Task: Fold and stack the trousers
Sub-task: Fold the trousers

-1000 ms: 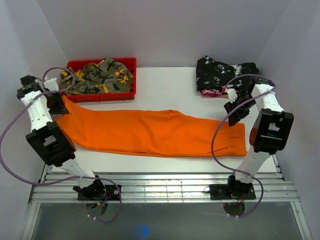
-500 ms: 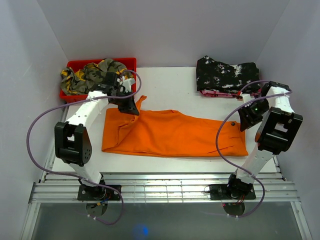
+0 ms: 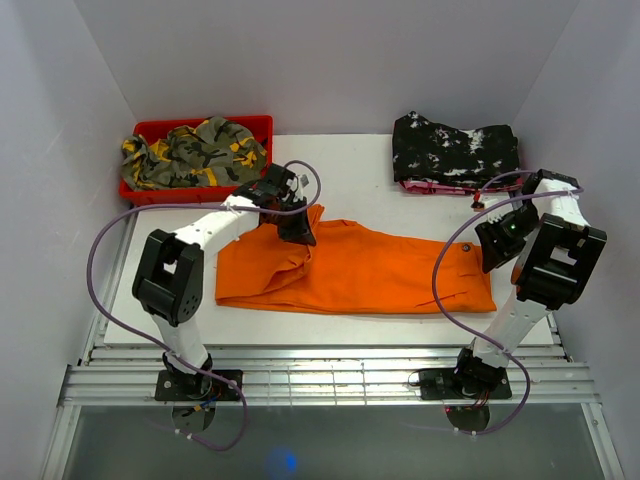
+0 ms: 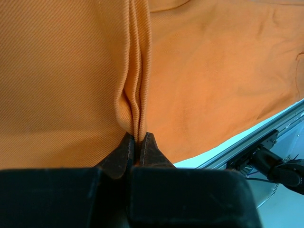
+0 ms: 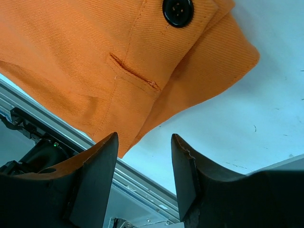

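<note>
- Bin: red, at 10 o'clock on the counter. It holds one crumpled camouflage garment, which fills it.
- Left jaws: closed tight on a pinched fold of the trousers, at the cloth's 11 o'clock edge.
- Trousers: orange, flat across the counter centre from 9 to 3 o'clock, left end doubled over.
- Speckled garment: black, folded flat on top of a pink cloth at 1 o'clock.
- Right jaws: about half open, holding nothing, above the trousers' 3 o'clock end near a black button.
</note>
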Motion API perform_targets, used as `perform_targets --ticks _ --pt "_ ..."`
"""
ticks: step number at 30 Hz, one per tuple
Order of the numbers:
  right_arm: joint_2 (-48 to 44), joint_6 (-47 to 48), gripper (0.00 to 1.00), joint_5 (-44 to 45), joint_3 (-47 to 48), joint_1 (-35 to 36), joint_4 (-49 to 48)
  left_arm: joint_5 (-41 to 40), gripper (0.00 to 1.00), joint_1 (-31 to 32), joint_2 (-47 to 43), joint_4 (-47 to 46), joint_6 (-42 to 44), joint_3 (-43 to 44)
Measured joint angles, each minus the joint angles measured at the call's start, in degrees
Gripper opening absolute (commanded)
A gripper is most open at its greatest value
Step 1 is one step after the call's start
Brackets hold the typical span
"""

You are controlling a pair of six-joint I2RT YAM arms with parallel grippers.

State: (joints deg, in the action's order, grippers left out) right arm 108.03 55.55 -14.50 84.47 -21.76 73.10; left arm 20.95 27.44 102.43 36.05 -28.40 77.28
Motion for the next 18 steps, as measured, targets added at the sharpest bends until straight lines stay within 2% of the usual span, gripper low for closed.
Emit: perform_targets --ticks 18 --pt "-0.1 0.0 0.57 -0.7 -3.0 0.0 -0.5 -2.5 0.00 11.0 1.4 -5.6 -6.3 -0.1"
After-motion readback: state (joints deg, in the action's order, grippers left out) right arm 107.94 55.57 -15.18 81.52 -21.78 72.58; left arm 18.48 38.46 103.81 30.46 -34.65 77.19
